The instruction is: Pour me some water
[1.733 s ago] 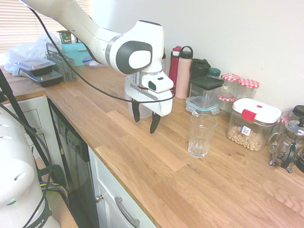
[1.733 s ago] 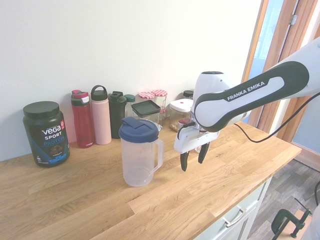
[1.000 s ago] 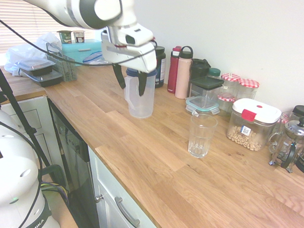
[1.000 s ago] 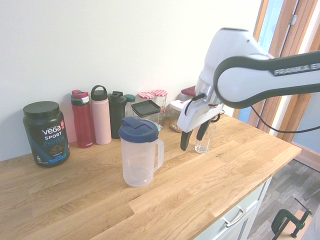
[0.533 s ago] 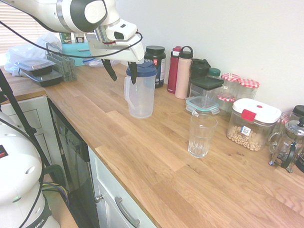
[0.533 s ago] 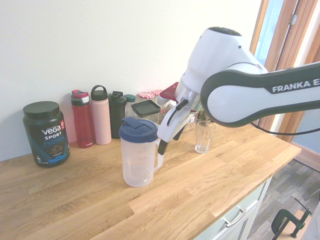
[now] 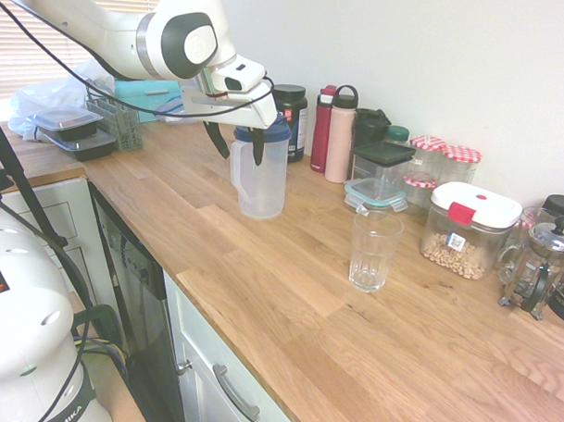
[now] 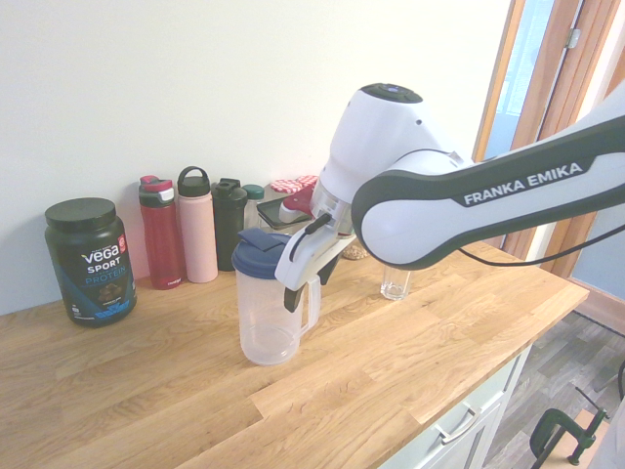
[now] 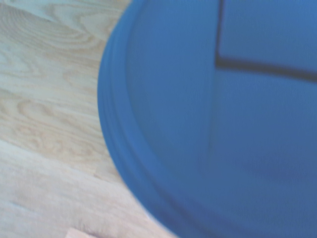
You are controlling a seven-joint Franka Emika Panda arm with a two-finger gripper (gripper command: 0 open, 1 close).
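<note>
Nothing is poured yet: your end effector (image 7: pixel 237 145) hangs spread and empty at the handle of the blue-lidded jug (image 7: pixel 261 173), which stands on the surface (image 7: pixel 288 295). The glass (image 7: pixel 373 249), to the jug's right, looks empty. You still need to grasp, carry and tip.

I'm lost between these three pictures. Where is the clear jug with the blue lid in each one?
First exterior view: the jug stands left of centre on the wooden counter, under the tool.
Second exterior view: the jug is at centre-left, tool at its handle side.
Wrist view: only its blue lid shows, filling most of the picture.
Shared landmark: the red bottle by the wall.
</note>
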